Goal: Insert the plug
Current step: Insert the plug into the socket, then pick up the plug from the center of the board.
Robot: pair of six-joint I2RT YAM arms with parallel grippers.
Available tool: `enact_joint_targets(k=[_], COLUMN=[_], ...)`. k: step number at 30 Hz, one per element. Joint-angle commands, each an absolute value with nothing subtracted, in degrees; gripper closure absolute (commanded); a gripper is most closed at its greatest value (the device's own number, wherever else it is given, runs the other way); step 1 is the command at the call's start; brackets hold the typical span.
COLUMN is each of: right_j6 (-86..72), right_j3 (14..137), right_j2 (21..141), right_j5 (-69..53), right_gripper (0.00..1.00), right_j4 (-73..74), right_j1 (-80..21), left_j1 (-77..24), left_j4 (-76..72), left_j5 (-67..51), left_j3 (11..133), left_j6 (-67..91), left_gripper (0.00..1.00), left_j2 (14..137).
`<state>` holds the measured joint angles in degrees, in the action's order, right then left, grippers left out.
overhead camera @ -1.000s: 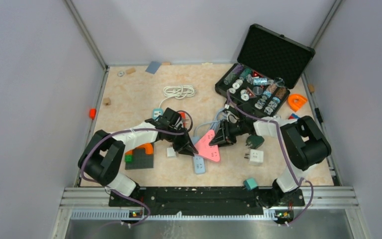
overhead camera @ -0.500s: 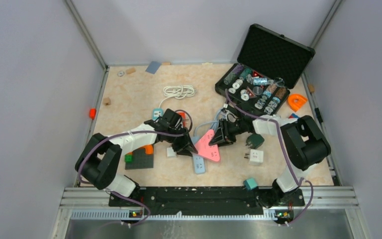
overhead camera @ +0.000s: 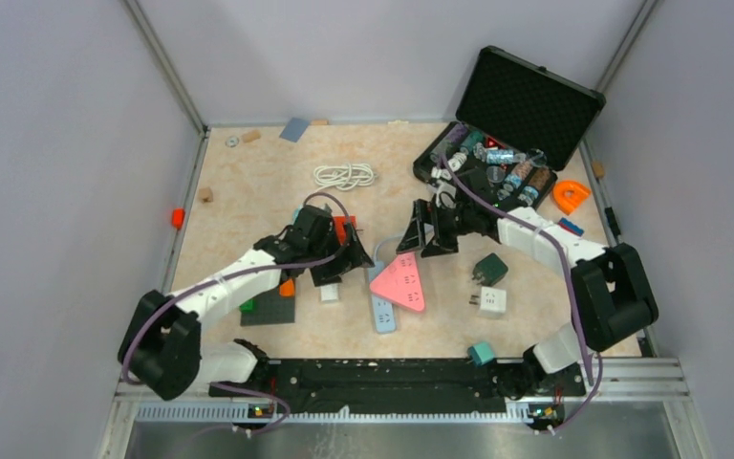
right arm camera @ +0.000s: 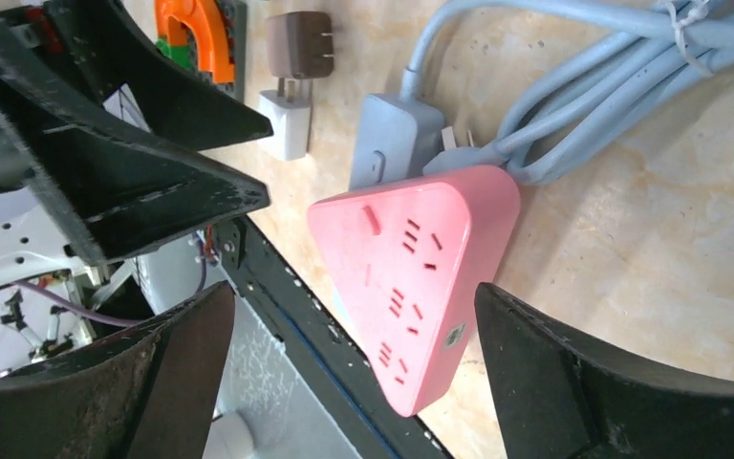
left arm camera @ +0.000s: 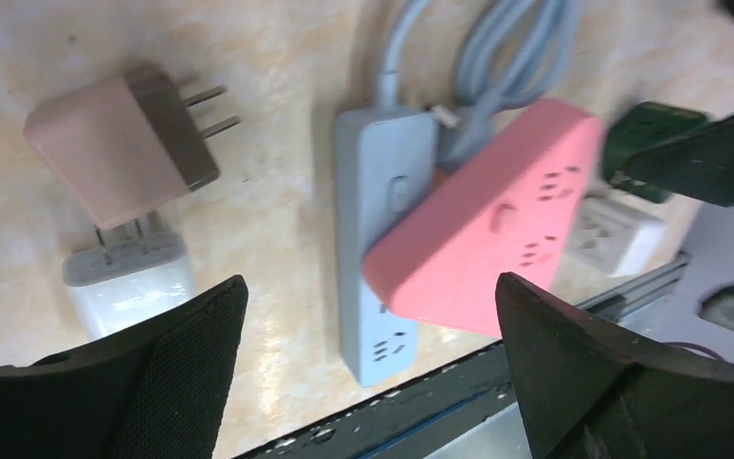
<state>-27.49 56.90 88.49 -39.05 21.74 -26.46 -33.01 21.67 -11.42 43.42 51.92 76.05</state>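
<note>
Hovering pair (top view): left gripper [overhead camera: 347, 264] & right gripper [overhead camera: 413, 239] face each other over mid-table, jaws of both spread wide, nothing held.
Socket (top view): pink strip [overhead camera: 399, 284] lies flat just below & betw. the two grippers, partly over grey strip [overhead camera: 383, 313].
Plugs (top view): white charger [overhead camera: 330, 293] just beside left gripper; green plug [overhead camera: 489, 269] & white cube adapter [overhead camera: 490, 302] to the right of pink strip, apart from it. None is in a socket.
Left wrist, fingers: apart, empty; pink strip [left arm camera: 487, 220] & grey strip [left arm camera: 373, 191] show in the gap.
Left wrist, plugs: brown adapter [left arm camera: 115, 153] on its side, prongs toward grey strip; white charger [left arm camera: 129, 277] touching it, prongs up against it.
Right wrist, fingers: apart, empty; pink strip [right arm camera: 411, 258] below, socket face up, all holes look free.
Right wrist, rest: bundled cable [right arm camera: 573, 96] runs off past the strips' far end; brown adapter [right arm camera: 298, 43] & white charger [right arm camera: 285, 124] lie beyond grey strip.
Step (est.): release & retreat; both grippers have just let go of pink strip, set on grey strip. Which plug is meant, can't tell.
Next (est.): both arms draw back empty, leaving pink strip in place on grey strip.
</note>
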Motion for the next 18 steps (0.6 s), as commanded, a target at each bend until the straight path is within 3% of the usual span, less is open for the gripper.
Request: enact_joint_targets(k=[1, 10, 18], right_j6=[-26.4, -24.0, -28.5], right_j3=[61.5, 66.2, 59.4], right_j2=[83.6, 72.6, 60.2], right_j5=[-35.8, -22.1, -7.0], right_gripper=[0.08, 0.07, 0.01], right_j4=[25.8, 28.8, 26.3], right_j1=[-26.8, -26.7, -24.8], left_j1=[-33.0, -32.8, -32.7], left_j4=[16.1, 16.8, 22.5], left_j5=[-7.4, 1.1, 11.9], left_j3=[42.9, 39.0, 33.3], left_j6=[51.6, 49.8, 50.0], left_gripper=[0.01, 0.01, 0.01], left_j2=[67.9, 49.6, 32.3])
